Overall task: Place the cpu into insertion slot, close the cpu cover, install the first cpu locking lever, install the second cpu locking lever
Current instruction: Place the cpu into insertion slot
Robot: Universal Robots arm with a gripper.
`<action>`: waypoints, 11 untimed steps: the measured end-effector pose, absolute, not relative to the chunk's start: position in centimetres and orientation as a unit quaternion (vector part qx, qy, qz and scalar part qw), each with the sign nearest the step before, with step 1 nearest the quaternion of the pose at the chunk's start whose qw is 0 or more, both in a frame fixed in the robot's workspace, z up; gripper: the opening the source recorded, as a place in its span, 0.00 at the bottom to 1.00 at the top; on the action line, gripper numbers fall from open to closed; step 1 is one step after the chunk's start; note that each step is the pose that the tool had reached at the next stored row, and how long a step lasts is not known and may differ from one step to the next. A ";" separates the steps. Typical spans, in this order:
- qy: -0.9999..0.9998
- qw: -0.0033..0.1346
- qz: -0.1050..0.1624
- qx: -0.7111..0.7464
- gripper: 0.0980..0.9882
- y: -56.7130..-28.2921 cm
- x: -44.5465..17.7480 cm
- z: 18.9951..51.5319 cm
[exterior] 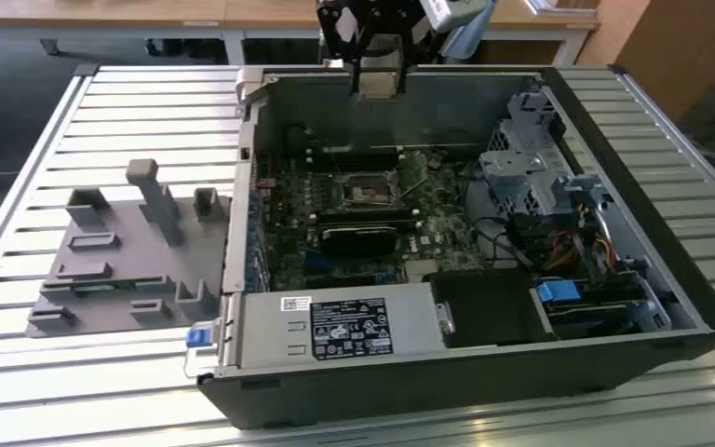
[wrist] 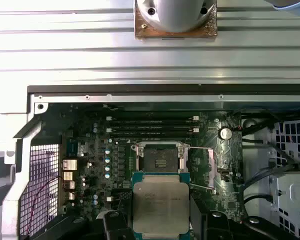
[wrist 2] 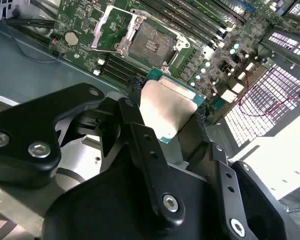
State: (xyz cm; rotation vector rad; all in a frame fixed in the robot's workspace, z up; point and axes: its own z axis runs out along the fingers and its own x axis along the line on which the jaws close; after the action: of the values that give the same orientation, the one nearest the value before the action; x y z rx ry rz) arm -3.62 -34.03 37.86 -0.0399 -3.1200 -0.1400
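Note:
My gripper [exterior: 378,82] hangs above the inside of the open computer case, shut on the cpu [wrist 2: 166,107], a flat square chip with a dull silver top and green edge. In both wrist views the black fingers [wrist 2: 132,107] clamp it on two opposite sides. The cpu [wrist: 161,204] is well above the green board. The insertion slot [wrist: 160,159] lies bare below it, a dark square socket with a metal rim, also seen in the exterior view as the insertion slot [exterior: 367,189]. The cpu cover [wrist: 202,167], a thin silver frame, is swung open beside the slot.
The black case [exterior: 655,358] lies open on a slatted metal table [exterior: 146,102]. A power supply [exterior: 339,328] sits at its front, a drive cage [exterior: 525,177] toward the exterior view's right. Long black memory slots [wrist: 152,129] run beside the socket. A grey fixture block [exterior: 122,251] stands outside the case.

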 end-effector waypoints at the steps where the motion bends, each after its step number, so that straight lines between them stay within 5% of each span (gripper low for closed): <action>1: -0.999 0.009 -0.045 -0.013 0.50 -34.0 -3.6 37.9; 11: -0.999 0.009 -0.045 -0.018 0.50 -34.0 -3.6 37.9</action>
State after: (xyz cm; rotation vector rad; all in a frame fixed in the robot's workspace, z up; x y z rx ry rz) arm -3.62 -34.03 37.86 -0.0576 -3.1202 -0.1402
